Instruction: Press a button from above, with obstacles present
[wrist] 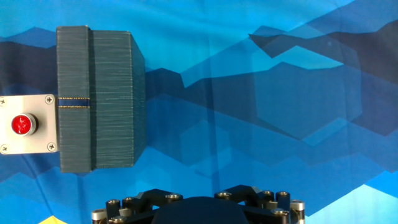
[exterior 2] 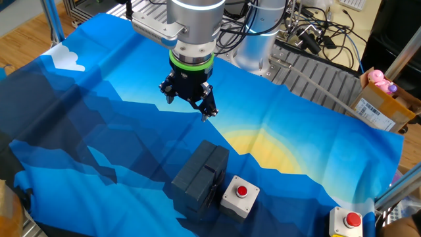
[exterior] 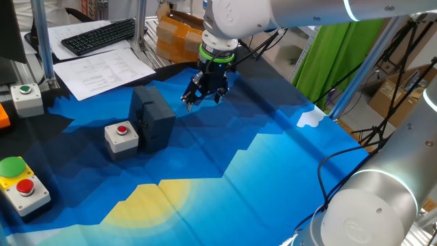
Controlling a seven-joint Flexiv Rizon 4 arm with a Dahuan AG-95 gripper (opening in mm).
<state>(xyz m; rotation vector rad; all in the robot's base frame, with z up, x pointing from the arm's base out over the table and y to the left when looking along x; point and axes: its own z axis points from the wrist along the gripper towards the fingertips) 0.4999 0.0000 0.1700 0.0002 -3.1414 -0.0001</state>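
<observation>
The button (exterior: 122, 128) is small, round and red on a light grey cube housing. It stands on the blue cloth, touching or nearly touching the near left side of the obstacle (exterior: 152, 117), a taller dark grey-black block. Both also show in the other fixed view, button (exterior 2: 242, 191) and block (exterior 2: 200, 176), and in the hand view, button (wrist: 23, 124) at the left edge and block (wrist: 99, 99). My gripper (exterior: 203, 99) hangs above the cloth, to the right of the block and clear of it (exterior 2: 189, 105). The hand view shows only the gripper's base; the fingertips are hidden.
A grey box with a green button (exterior: 26, 98) stands at the left edge. A yellow box with a green button and a light grey box with a red button stand front left. A keyboard (exterior: 99, 35) and papers (exterior: 102, 68) lie behind. Cables and a cardboard box (exterior 2: 381, 105) lie beyond the cloth.
</observation>
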